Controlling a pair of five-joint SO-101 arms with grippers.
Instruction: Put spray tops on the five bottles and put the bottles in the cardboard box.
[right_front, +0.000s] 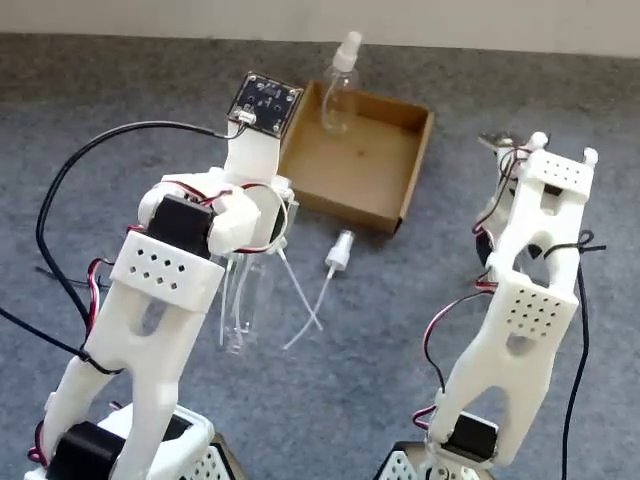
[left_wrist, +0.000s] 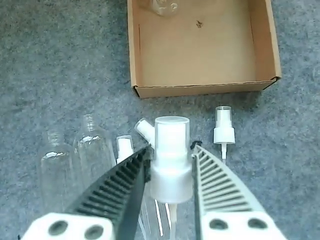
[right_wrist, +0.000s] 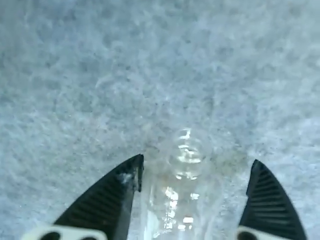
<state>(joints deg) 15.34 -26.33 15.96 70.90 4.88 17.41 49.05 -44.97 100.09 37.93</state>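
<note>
The left pincer is clamped on a white plastic spray top, near clear plastic bottles mid-way across the grey carpeted surface. The right pincer stands apart around another clear plastic bottle toward the right edge. The brown cardboard box sits toward the far edge.

Risks: the top may meet a neck off-centre, and a smooth bottle may slip or roll.

No legible writing.

Grey carpeted table held brown cardboard box ahead of left gripper; clear plastic bottles and white spray top flanked it.
</note>
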